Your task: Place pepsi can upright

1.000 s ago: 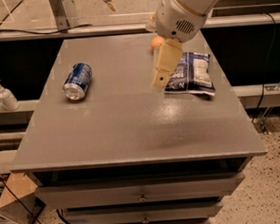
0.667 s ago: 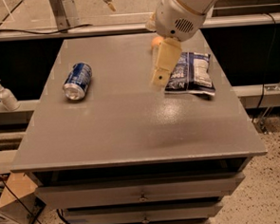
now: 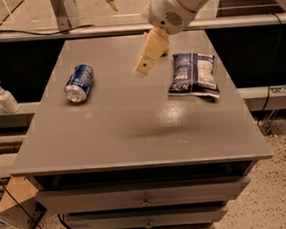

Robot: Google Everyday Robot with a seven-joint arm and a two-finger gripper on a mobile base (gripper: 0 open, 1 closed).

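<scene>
The pepsi can [image 3: 79, 83] lies on its side on the left part of the grey table top [image 3: 133, 122], its silver end facing the front. My gripper [image 3: 146, 63] hangs above the table's middle back, to the right of the can and well apart from it. It holds nothing that I can see.
A blue-and-white crinkly snack bag [image 3: 194, 76] lies flat on the right side of the table. A white pump bottle [image 3: 5, 97] stands on a lower ledge at the left. Drawers [image 3: 145, 196] sit under the front edge. A rail runs along the back.
My gripper has moved left, away from the snack bag and toward the can's side. The can and the bag have not moved.
</scene>
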